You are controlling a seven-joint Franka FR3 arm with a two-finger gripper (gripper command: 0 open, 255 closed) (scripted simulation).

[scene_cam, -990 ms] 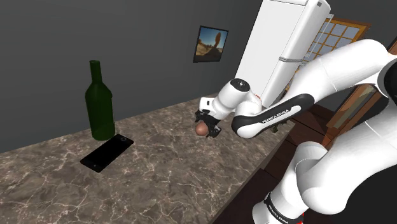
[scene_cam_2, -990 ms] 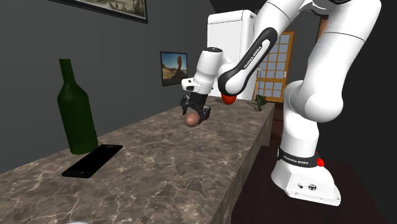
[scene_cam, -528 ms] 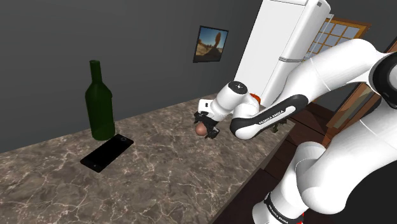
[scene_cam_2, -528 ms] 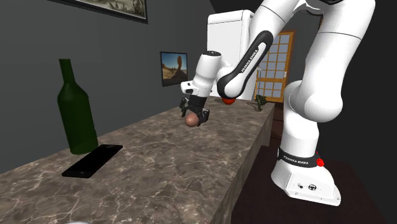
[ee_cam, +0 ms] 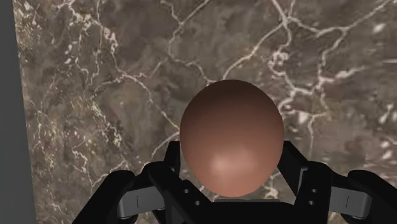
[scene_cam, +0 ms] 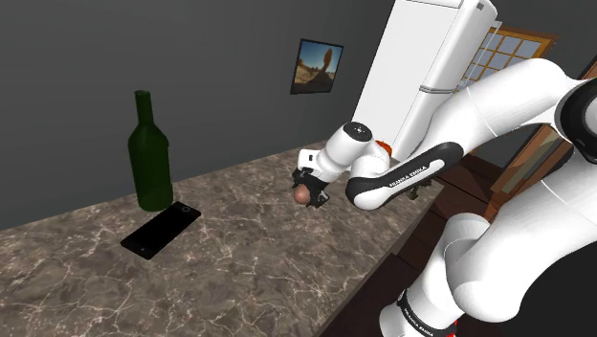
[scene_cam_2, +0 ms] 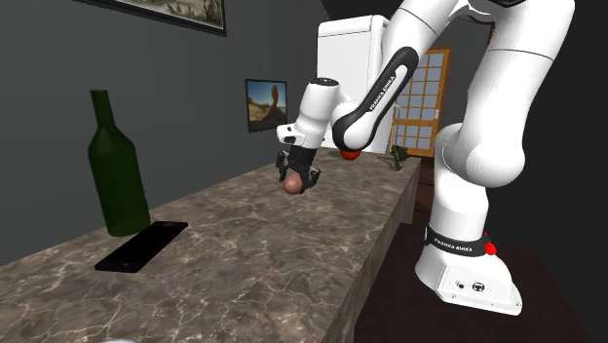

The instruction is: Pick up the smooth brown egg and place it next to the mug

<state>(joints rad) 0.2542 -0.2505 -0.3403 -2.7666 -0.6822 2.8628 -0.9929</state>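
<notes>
— What has the gripper (scene_cam: 306,191) got?

— A smooth brown egg (scene_cam: 303,193). The two black fingers (ee_cam: 170,159) stand partly apart, as wide as the egg, and clasp it on either side. In the wrist view the egg (ee_cam: 231,137) sits right between them, its rounded end pointing away from the gripper (ee_cam: 230,153).

— Is the egg resting on anything?

— Yes. In the second exterior view the gripper (scene_cam_2: 294,181) points down and the egg (scene_cam_2: 291,183) sits at its tip, on the brown marble countertop (scene_cam_2: 273,253) directly beneath. The wrist view has that veined countertop (ee_cam: 95,95) behind the egg.

— What else is near the gripper?

— Nothing close. A dark green bottle (scene_cam: 148,153) stands upright well apart from it, toward the shoulder view's left, and a flat black slab (scene_cam: 161,229) lies on the countertop (scene_cam: 239,258) just in front of the bottle. In the second exterior view the bottle (scene_cam_2: 115,171) and the slab (scene_cam_2: 142,246) are also far off to the gripper's side, at that view's left.

— And on the other side?

— A red object (scene_cam_2: 349,154) sits behind the gripper, mostly hidden by the white arm (scene_cam_2: 375,93). I cannot tell what it is.
</notes>
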